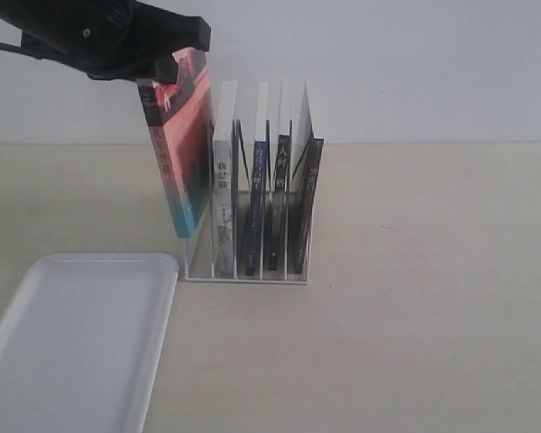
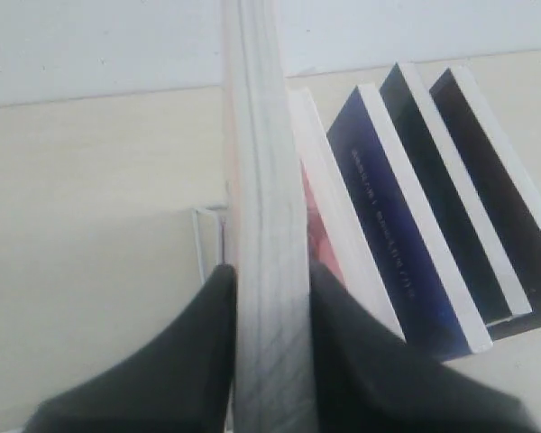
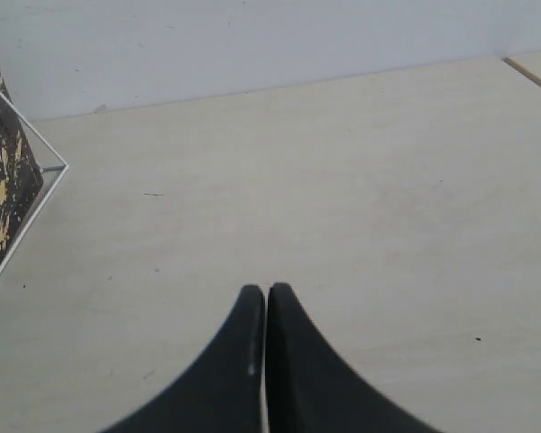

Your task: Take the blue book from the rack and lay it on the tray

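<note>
The blue book (image 1: 182, 153), with its orange-red cover and blue lower corner, hangs upright at the left end of the rack (image 1: 245, 276), its bottom edge lifted above the rack's base. My left gripper (image 1: 171, 74) is shut on its top edge. In the left wrist view the black fingers (image 2: 207, 361) press both sides of the book's white page block (image 2: 266, 207), with the left gripper (image 2: 270, 281) astride it. The white tray (image 1: 72, 343) lies at the front left, nothing on it. My right gripper (image 3: 267, 290) hovers shut over bare table and holds nothing.
Several books stay in the rack: a white-grey one (image 1: 223, 180), a blue-spined one (image 1: 257, 194) and two black ones (image 1: 293, 194). The wall is close behind. In the right wrist view a rack corner (image 3: 27, 180) shows at the edge.
</note>
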Controlling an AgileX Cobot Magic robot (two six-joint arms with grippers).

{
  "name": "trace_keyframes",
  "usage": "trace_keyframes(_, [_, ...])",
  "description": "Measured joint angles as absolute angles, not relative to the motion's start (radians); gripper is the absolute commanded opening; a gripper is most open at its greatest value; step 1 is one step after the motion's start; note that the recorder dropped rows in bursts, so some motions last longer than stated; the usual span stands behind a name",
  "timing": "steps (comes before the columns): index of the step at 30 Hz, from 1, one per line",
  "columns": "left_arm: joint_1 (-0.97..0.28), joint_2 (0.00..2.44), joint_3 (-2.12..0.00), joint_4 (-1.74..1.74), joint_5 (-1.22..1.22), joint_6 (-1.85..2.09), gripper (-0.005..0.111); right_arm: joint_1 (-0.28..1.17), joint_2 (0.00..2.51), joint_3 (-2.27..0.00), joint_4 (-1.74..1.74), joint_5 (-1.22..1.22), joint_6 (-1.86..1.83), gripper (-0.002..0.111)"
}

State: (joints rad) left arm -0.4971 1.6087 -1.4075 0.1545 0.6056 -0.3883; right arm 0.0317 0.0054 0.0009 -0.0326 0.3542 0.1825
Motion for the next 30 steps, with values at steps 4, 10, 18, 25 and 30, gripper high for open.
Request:
trace_keyframes(4, [-0.497, 1.608, -1.448, 0.154, 0.637, -0.380, 0.004, 0.032, 0.005, 0.001, -0.033, 0.354, 0.183, 0.000])
trace_keyframes(10, [-0.497, 1.608, -1.462, 0.156, 0.639, -0.378, 0.004, 0.032, 0.005, 0.001, -0.033, 0.354, 0.183, 0.000])
trace_keyframes(18, [-0.497, 1.642, -1.462, 0.156, 0.627, -0.390, 0.004, 0.032, 0.005, 0.001, -0.033, 0.354, 0.183, 0.000])
trace_keyframes(25, [-0.497, 1.689, -1.463, 0.161, 0.620, -0.395, 0.004, 0.032, 0.005, 0.001, -0.033, 0.354, 0.183, 0.000])
trace_keyframes(30, [-0.497, 1.724, -1.463, 0.157, 0.620, -0.399, 0.004, 0.032, 0.005, 0.001, -0.033, 0.354, 0.183, 0.000])
